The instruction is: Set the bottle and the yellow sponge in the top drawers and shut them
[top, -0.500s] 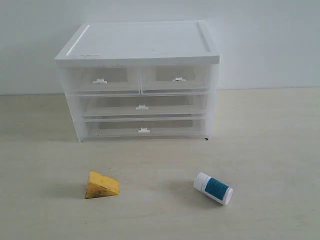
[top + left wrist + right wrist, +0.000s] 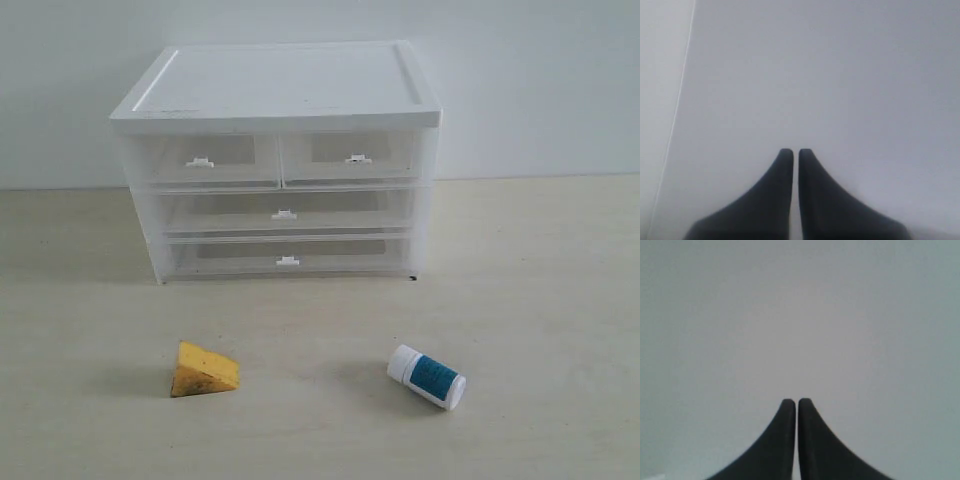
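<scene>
The yellow sponge [image 2: 203,371] lies on the table in front of the cabinet, to the left. The bottle [image 2: 427,376] lies on its side to the right, its white cap toward the left. Both top drawers, left [image 2: 203,160] and right [image 2: 355,157], are pushed in. Neither arm shows in the exterior view. In the left wrist view my left gripper [image 2: 796,152] is shut with nothing between its fingers, facing a blank grey surface. My right gripper [image 2: 797,402] is likewise shut and empty in the right wrist view.
The white cabinet [image 2: 280,85] stands at the back middle of the pale table [image 2: 540,300], against a white wall. Two full-width drawers [image 2: 285,215] sit under the top pair, both pushed in.
</scene>
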You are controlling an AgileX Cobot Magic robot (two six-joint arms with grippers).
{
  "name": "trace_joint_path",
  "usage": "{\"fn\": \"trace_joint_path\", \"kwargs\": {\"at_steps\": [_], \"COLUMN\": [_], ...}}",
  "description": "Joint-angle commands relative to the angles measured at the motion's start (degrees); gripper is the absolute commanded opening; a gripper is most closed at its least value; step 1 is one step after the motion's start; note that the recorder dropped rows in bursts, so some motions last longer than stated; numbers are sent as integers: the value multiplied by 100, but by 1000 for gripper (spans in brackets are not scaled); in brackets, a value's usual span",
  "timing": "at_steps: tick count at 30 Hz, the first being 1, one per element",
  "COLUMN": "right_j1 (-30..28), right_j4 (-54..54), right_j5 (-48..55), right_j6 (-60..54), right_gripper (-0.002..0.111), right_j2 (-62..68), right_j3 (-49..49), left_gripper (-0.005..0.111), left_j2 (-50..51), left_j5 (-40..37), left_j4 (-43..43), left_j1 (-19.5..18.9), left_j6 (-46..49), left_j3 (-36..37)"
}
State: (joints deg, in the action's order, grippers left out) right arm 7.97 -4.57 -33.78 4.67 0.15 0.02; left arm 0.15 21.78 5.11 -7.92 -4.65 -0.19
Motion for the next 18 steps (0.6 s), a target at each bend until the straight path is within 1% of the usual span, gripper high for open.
{"fn": "trace_joint_path", "kwargs": {"at_steps": [1, 4, 6, 8, 9, 12, 13, 14, 18], "right_j1": [0, 0, 0, 0, 0, 0, 0, 0, 0], "right_j4": [47, 119, 190, 278, 278, 278, 278, 278, 240], "right_j5": [-1316, -1758, -2013, -1942, -1670, -896, -388, -195, 155], "right_j6": [384, 1295, 1646, 1729, 1729, 1762, 1762, 1762, 1775], "right_gripper": [0, 0, 0, 0, 0, 0, 0, 0, 0], "right_j2": [-15, -15, -15, -15, -15, 52, 212, 367, 1233], "right_j3": [-2, -2, -2, -52, -275, -745, -1121, -1295, -1835], "left_gripper": [4, 4, 4, 4, 4, 4, 4, 4, 4], "left_j2": [-15, -15, -15, -15, -15, 264, 559, 754, 1698], "left_j5": [1596, 2038, 2184, 2197, 2148, 2148, 2106, 2093, 2060], "left_j4": [28, -70, -326, -589, -855, -1158, -1343, -1443, -1735], "left_j1": [-11, -11, -11, -11, -11, -11, -11, -11, -11], "left_j6": [-1300, -2530, -2952, -2947, -2876, -2723, -2723, -2723, -2752], "left_j3": [19, 19, 19, -123, -312, -640, -851, -979, -1486]}}
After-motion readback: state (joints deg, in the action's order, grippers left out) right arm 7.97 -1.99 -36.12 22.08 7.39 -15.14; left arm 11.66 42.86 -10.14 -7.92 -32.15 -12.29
